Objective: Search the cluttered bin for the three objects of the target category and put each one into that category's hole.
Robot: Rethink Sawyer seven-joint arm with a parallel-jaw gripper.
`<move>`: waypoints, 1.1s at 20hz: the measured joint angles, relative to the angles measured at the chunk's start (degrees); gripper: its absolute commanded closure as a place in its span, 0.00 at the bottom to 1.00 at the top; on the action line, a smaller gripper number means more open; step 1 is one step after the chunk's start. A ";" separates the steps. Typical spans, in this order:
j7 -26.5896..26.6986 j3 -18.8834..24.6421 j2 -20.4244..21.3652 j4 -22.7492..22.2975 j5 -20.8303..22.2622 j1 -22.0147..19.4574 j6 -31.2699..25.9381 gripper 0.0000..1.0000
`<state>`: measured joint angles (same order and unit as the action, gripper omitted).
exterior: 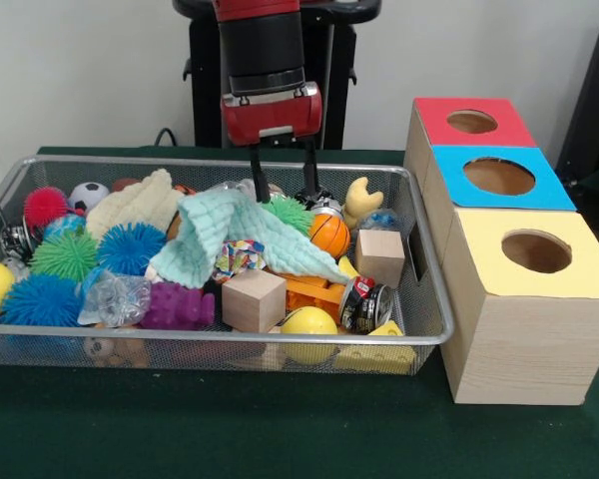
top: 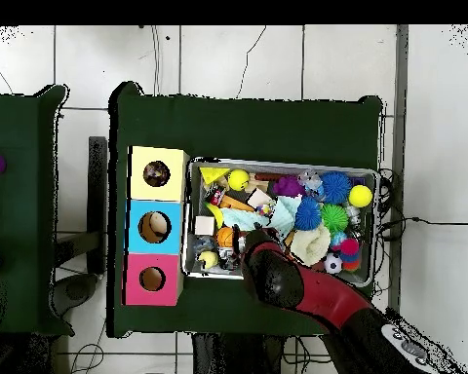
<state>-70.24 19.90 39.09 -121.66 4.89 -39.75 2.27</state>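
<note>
The wire-mesh bin [exterior: 230, 339] is full of toys. One rope ball [exterior: 238, 257] of mixed coloured strands lies in the middle, partly under a mint-green cloth [exterior: 242, 238]. No other rope ball shows. My gripper [exterior: 285, 192] hangs over the bin's far middle, open and empty. Its fingers [exterior: 258, 178] reach down just behind the cloth, either side of a green spiky ball [exterior: 292, 213]. In the overhead view the arm [top: 277, 278] covers the gripper over the bin [top: 277, 163].
Three wooden boxes stand beside the bin, each with a round hole on top: red [exterior: 472, 122], blue [exterior: 499, 176], yellow [exterior: 536, 250]. In the bin lie spiky balls [exterior: 130, 246], wooden cubes [exterior: 253, 299], a small basketball [exterior: 329, 235], a can [exterior: 364, 304] and yellow balls [exterior: 308, 329].
</note>
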 measured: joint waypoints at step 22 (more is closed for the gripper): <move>0.00 0.00 -3.35 4.40 0.00 -3.21 -0.01 0.00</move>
<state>-70.24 19.90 35.74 -117.26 4.89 -42.97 2.27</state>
